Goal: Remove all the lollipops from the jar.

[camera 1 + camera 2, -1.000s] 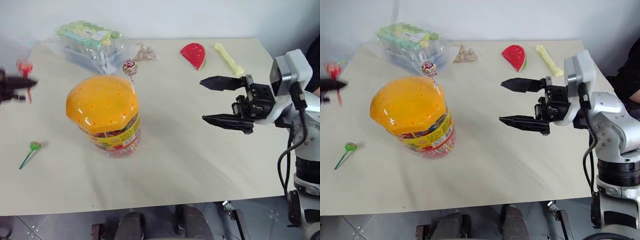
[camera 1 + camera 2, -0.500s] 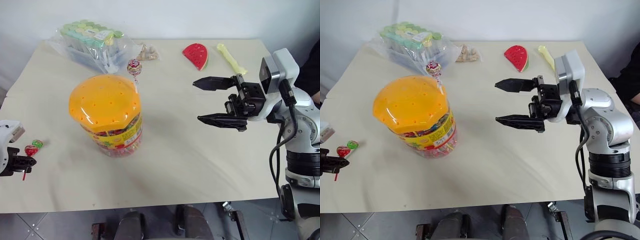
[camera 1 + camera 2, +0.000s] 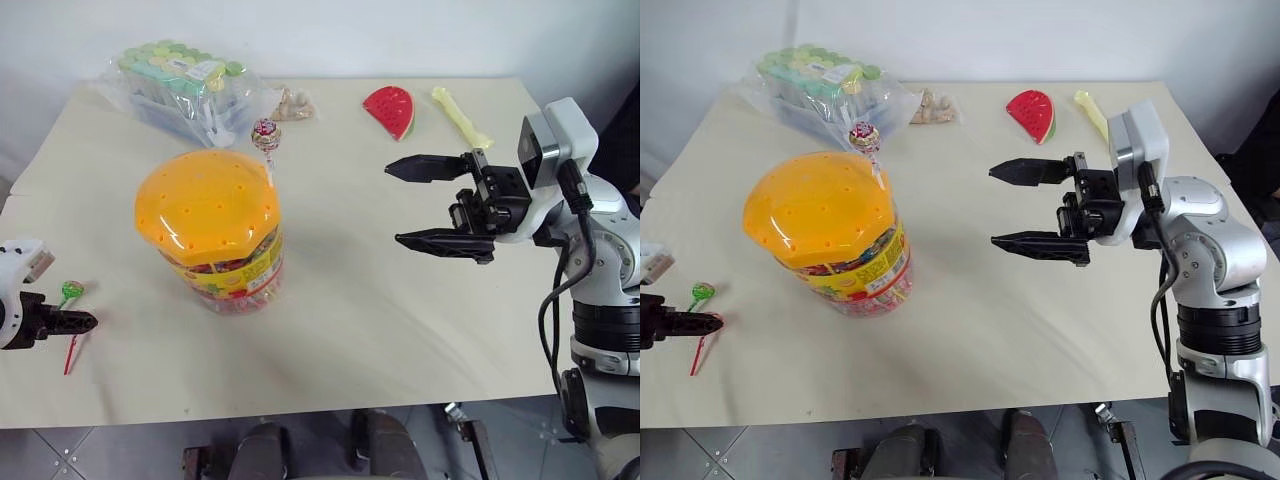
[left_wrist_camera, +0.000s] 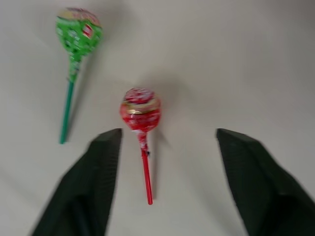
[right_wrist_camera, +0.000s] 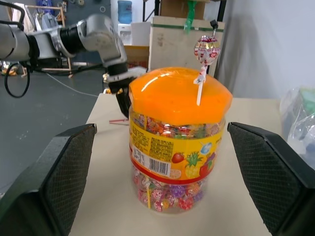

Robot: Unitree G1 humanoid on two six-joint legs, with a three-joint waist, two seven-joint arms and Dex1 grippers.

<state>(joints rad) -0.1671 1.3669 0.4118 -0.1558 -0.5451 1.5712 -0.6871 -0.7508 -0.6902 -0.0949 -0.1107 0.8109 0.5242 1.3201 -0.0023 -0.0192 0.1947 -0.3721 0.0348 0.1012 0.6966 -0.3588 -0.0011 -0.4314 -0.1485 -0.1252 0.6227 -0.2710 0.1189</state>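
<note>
Two lollipops lie on the surface [image 3: 400, 300] at the lower left: a green-stick lollipop [image 4: 78, 33] and a red-stick lollipop [image 4: 141, 109], which lies between the open left hand [image 4: 167, 147] fingers. The white-stick lollipop [image 3: 264, 134] stands in the jar [image 3: 212, 230] lid at centre left, so one remains. The right hand [image 3: 425, 203] is open and empty at centre right. Whether the red lollipop touches a finger is hard to tell.
</note>
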